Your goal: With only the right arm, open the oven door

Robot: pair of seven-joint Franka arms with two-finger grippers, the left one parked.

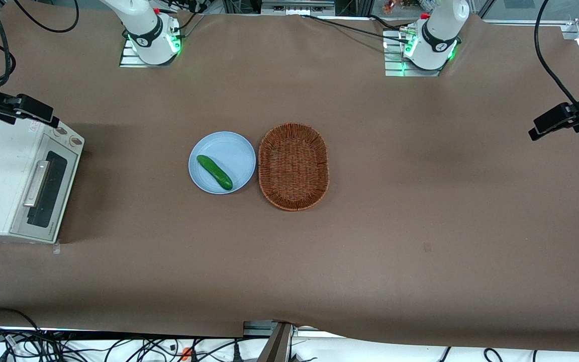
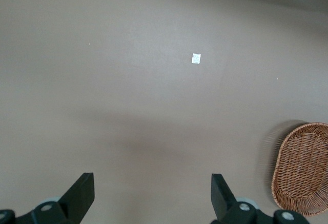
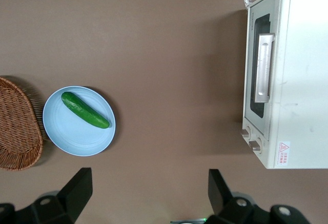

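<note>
We find the oven (image 1: 15,183) at the working arm's end of the tabletop, right up against that edge, its front facing the middle of the table. The oven door (image 1: 44,187) is fully closed, flush with the body, and its silver bar handle (image 1: 36,184) runs along the upper edge of the dark window.

Our gripper (image 3: 148,193) hangs high above the table, close to the knob end of the oven and well apart from the handle, its fingers (image 3: 78,187) spread wide with nothing between them. The right arm (image 1: 13,108) reaches in over the oven's top from the edge farther from the front camera.

Toward the centre of the tabletop lie a blue plate (image 1: 234,148) carrying a cucumber (image 1: 214,172), and just beside it a wicker basket (image 1: 293,166).

We judge the opening has not started. The risks we see: the fingers may land on the glass or the knobs (image 3: 251,138) instead of straddling the bar; a pull that ignores the door's hinge arc could slip off the handle; and a light oven sitting at the table's edge may slide or tip under the pull rather than let its door swing down.
</note>
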